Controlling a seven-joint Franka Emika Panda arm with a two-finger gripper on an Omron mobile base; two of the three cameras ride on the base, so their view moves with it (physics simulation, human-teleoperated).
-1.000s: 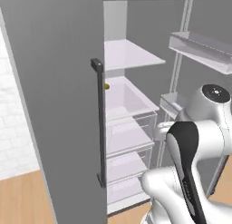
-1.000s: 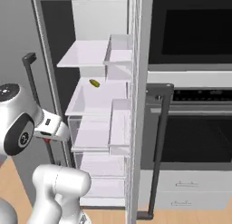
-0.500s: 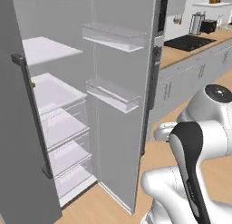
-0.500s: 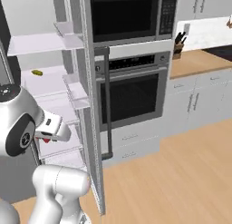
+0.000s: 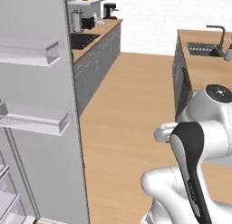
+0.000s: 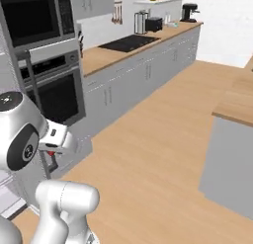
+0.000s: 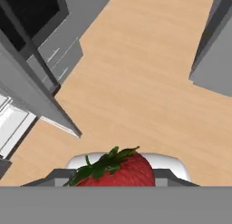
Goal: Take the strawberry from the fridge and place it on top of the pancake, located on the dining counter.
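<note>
The strawberry (image 7: 118,171), bright red with a green leafy top, sits between my gripper's (image 7: 116,177) fingertips at the bottom of the hand view; the gripper is shut on it, above the wood floor. In the right base view the hand (image 6: 55,139) is tucked close to the arm. The fridge's open grey door (image 5: 41,105) with its clear door shelves stands at the left of the left base view. The dining counter (image 5: 201,60), light wood on top with a sink and a dark faucet (image 5: 219,33), lies to the right; its corner (image 6: 236,105) shows in the right base view. The pancake is out of view.
The wall counter (image 6: 143,43) with grey cabinets, a black cooktop, a toaster and a coffee machine runs along the far wall. A built-in oven (image 6: 54,92) and a microwave (image 6: 34,18) stand near the arm. Open wood floor (image 6: 158,139) lies between the two counters.
The whole picture has swung from the fridge's inside to the kitchen floor and the counters: the base has turned, not the things. The strawberry stays held.
</note>
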